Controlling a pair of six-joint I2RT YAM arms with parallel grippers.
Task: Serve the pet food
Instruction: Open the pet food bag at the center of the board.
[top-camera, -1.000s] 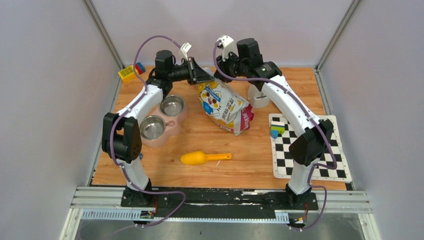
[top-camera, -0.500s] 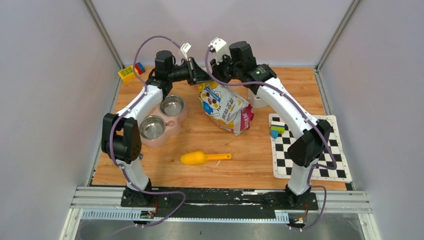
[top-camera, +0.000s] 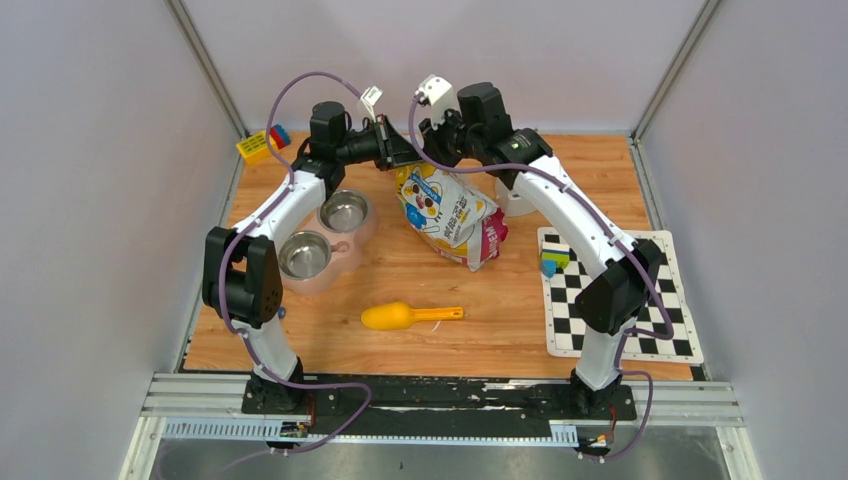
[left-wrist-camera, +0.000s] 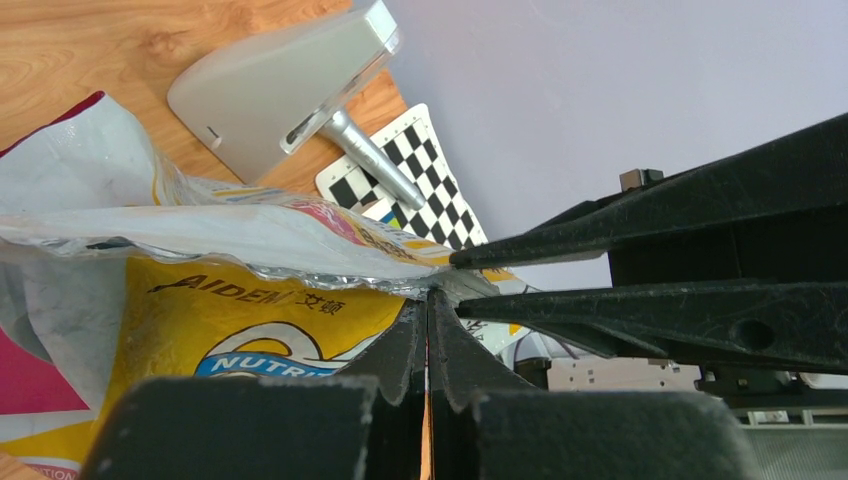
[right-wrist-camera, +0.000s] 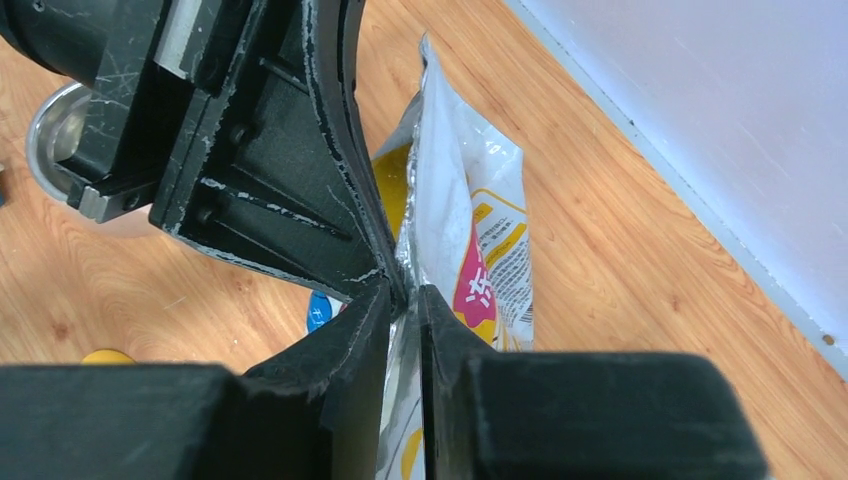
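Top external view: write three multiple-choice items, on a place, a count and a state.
1. The yellow scoop lies: A on the checkered mat; B on the table, between the bag and the near edge; C against the wall.
2. Steel bowls in the pink holder: A two; B one; C three.
3. The left gripper is: A wide open; B shut on the scoop; C shut on the bag's top edge.
B: the scoop rests on bare wood. A: two bowls show. C: its jaws pinch the bag's edge.

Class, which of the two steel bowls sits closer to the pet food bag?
The rear bowl, level with the bag; the front bowl sits diagonally farther away.
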